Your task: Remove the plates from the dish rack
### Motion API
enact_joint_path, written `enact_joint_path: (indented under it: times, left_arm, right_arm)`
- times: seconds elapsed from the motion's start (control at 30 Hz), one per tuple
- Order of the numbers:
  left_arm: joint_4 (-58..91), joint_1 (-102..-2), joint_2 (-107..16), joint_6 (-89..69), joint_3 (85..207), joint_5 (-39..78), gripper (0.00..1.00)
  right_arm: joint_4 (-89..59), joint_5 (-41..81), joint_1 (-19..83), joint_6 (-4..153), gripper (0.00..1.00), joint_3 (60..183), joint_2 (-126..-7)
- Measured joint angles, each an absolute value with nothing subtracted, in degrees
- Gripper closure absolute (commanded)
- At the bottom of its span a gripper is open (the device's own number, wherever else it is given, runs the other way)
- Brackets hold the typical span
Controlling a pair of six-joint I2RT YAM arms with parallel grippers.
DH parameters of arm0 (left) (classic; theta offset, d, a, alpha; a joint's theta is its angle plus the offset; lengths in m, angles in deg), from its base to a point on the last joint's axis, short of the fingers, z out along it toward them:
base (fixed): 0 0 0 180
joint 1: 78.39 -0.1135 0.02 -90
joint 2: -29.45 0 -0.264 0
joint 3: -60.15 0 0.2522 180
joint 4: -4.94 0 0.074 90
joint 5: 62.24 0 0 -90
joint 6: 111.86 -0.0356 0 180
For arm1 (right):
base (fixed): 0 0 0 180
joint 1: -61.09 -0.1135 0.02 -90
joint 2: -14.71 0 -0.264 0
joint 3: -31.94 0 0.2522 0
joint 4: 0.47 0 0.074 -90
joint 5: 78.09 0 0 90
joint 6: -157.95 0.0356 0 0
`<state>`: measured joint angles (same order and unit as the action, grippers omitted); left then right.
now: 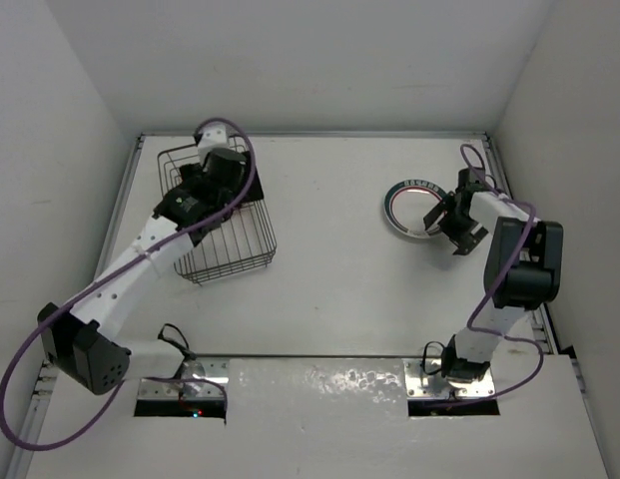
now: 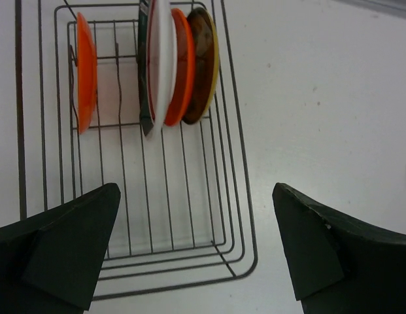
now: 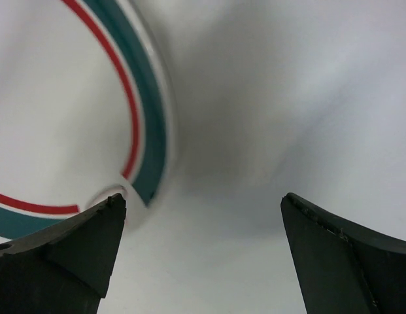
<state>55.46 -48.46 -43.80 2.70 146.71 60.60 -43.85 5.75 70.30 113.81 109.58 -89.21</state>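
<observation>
left gripper [image 2: 195,196]: fingers spread wide with nothing between them, hanging over the rack and looking down into it
dish rack [image 1: 230,244]: dark wire basket, far-left part of the table [image 1: 329,289]. The left arm reaches right over it, so from the overhead cam you can't really see inside
lone orange plate [image 2: 85,78]: standing on edge at the far left of the rack, by itself, with a clear gap before the others
white plate [image 2: 159,59]: on edge, first of a tight bunch of three near the rack's far end; there's a dark green edge showing on its left side
second orange plate [image 2: 182,65]: pressed right up against the white one
brownish plate [image 2: 204,62]: last of the bunch, dark face with a yellowish edge, leaning on the orange one
where they sit vs the left gripper: all four plates are up at the far end of the rack, well past the fingertips, nothing touching
ringed plate [image 1: 414,208]: white with a green and red ring, lying flat on the table over on the right side, well apart from the rack
right gripper [image 3: 203,196]: fingers wide apart, holding nothing, low over the table just beside the ringed plate's right edge. In the wrist cam its left fingertip [image 3: 91,235] is right at the rim; can't tell if it's touching, the shot is blurry
writing: there's some kind of marking along the far rim of the ringed plate in the overhead view, way too small to read
</observation>
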Motion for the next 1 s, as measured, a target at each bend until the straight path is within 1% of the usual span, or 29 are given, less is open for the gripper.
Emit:
enact_joint_path:
  times: [0.1,0.17,0.23,0.27,0.33,0.37,0.5,0.6,0.67,0.7,0.73,0.8,0.83,0.9,1.0]
  left_arm:
    - [54.0,-55.0,-46.1,2.2,149.0,55.9,0.0]
    - [52.7,-59.0,-48.9,1.7,150.8,53.0,0.0]
    - [52.0,-62.1,-52.2,1.0,152.7,50.6,0.05]
    - [52.0,-63.6,-54.2,0.6,154.2,49.5,0.13]
    - [51.6,-65.6,-58.3,-0.3,157.0,47.5,0.2]
    - [51.8,-66.3,-60.1,-0.7,158.7,46.7,0.29]
    - [51.8,-68.5,-68.0,-1.8,165.9,44.1,0.34]
    - [51.8,-69.1,-72.4,-2.2,168.9,42.7,0.39]
    - [51.8,-69.4,-74.3,-2.1,169.4,41.8,0.49]
    - [52.0,-69.5,-75.1,-2.2,169.4,41.3,0.56]
    - [52.0,-69.6,-75.9,-2.1,169.4,40.9,0.71]
    - [52.0,-69.8,-76.9,-1.8,169.4,40.2,0.87]
    - [52.1,-69.9,-77.2,-1.9,169.4,39.9,0.96]
    - [52.2,-70.0,-77.3,-2.4,169.4,39.1,1.0]
    - [52.6,-70.1,-77.1,-1.6,169.4,38.7,1.0]
  right_arm:
    - [-45.1,2.0,70.0,114.0,0.01,105.9,-83.7]
    - [-44.8,-1.0,69.2,114.0,0.01,102.6,-78.1]
    - [-44.7,-3.1,67.3,113.5,0.01,99.7,-72.2]
    - [-44.6,-3.8,65.8,113.0,0.01,98.3,-69.2]
    - [-43.4,-4.2,63.0,111.5,0.01,95.9,-64.3]
    - [-42.7,-4.1,61.0,110.8,0.01,94.6,-62.1]
    - [-41.9,-4.0,54.0,107.8,0.01,89.5,-53.3]
    - [-41.7,-3.1,49.8,106.1,0.01,86.3,-47.3]
    - [-42.3,-2.7,48.9,105.3,0.01,85.1,-44.3]
    - [-42.8,-2.6,48.8,104.9,0.01,84.9,-43.2]
    - [-43.3,-2.6,48.6,104.6,0.01,84.9,-42.1]
    - [-43.9,-2.6,48.6,103.8,0.01,84.9,-40.3]
    - [-44.5,-2.6,48.5,103.5,0.01,84.9,-39.5]
    - [-46.0,-2.9,48.5,102.6,0.01,85.4,-38.5]
    - [-47.9,-3.1,48.5,101.7,0.01,86.8,-37.6]
